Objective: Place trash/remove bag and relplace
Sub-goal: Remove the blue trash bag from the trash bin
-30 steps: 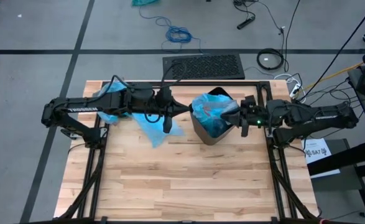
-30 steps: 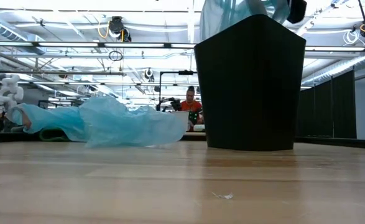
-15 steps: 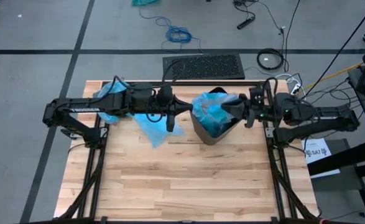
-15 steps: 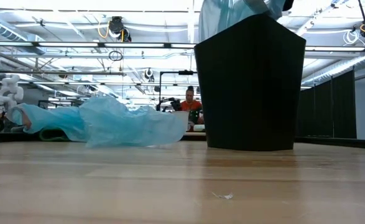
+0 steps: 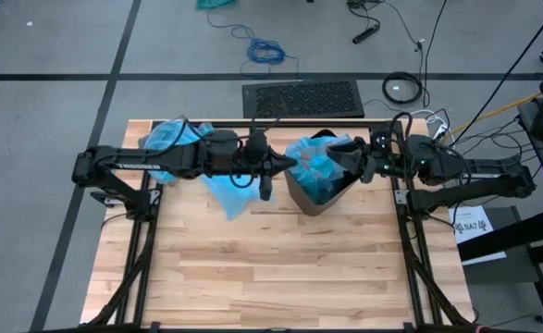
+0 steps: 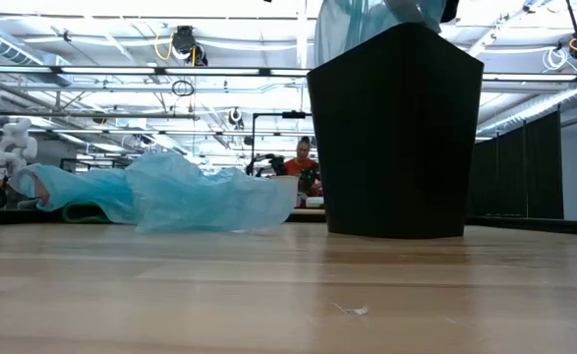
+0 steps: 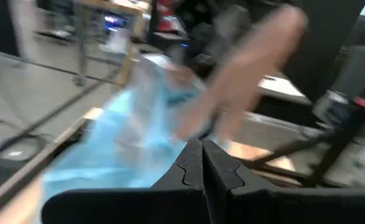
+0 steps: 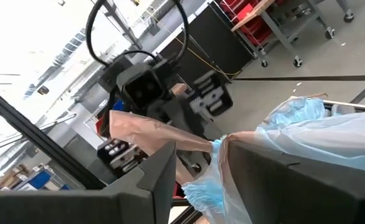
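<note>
Near the desk's far edge: black bin lined with pale blue bag, trash not visible inside. Right fingers spread at the bag's rim, blue film between them. Left fingers pressed together beside the bin. Spare blue bag lying toward the far left corner.

Left gripper fingers pressed together; right gripper fingers parted, arms facing.

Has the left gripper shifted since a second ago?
Yes. In the high view the left gripper has advanced rightward along the table, from short of the black bin to right at its near rim, shut.
</note>
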Controlling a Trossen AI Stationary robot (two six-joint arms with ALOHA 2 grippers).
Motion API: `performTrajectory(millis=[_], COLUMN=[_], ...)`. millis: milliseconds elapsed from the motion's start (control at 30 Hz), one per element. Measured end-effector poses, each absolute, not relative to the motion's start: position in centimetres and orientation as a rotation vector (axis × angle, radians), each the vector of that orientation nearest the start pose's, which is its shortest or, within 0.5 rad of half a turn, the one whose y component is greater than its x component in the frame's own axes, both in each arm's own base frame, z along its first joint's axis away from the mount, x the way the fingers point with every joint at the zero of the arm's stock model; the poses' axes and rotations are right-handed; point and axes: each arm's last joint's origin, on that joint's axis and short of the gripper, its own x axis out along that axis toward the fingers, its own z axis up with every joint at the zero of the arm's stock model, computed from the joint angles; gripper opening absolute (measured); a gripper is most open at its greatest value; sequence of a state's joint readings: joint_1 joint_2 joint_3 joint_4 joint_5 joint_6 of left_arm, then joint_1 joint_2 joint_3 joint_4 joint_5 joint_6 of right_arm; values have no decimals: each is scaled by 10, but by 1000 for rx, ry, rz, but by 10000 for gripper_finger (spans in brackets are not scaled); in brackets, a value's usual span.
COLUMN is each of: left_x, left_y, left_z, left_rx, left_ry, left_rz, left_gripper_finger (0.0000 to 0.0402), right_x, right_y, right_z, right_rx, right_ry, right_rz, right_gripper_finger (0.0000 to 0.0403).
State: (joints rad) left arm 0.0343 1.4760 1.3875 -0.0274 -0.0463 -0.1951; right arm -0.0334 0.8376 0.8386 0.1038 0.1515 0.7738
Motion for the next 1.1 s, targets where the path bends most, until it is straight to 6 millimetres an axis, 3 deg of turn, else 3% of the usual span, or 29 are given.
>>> performTrajectory(millis=[333,500,767,900,1100], left_x=[355,357,354,354,346], left_y=[20,14,10,13,21], left_z=[379,384,385,386,392], left_rx=[-205,-187,58,65,64], left_ry=[135,76,87,86,115], left_rz=[73,24,7,36,65], left_gripper_finger=[0,0,2,25,91], right_x=[186,189,190,190,190], right_y=[-11,-11,-11,-11,-10], right_z=[370,368,368,368,368], right_rx=[772,770,770,769,768], right_ry=[-183,-171,-166,-165,-153], right_rz=[-133,-139,-138,-136,-110], right_gripper_finger=[138,138,137,137,137])
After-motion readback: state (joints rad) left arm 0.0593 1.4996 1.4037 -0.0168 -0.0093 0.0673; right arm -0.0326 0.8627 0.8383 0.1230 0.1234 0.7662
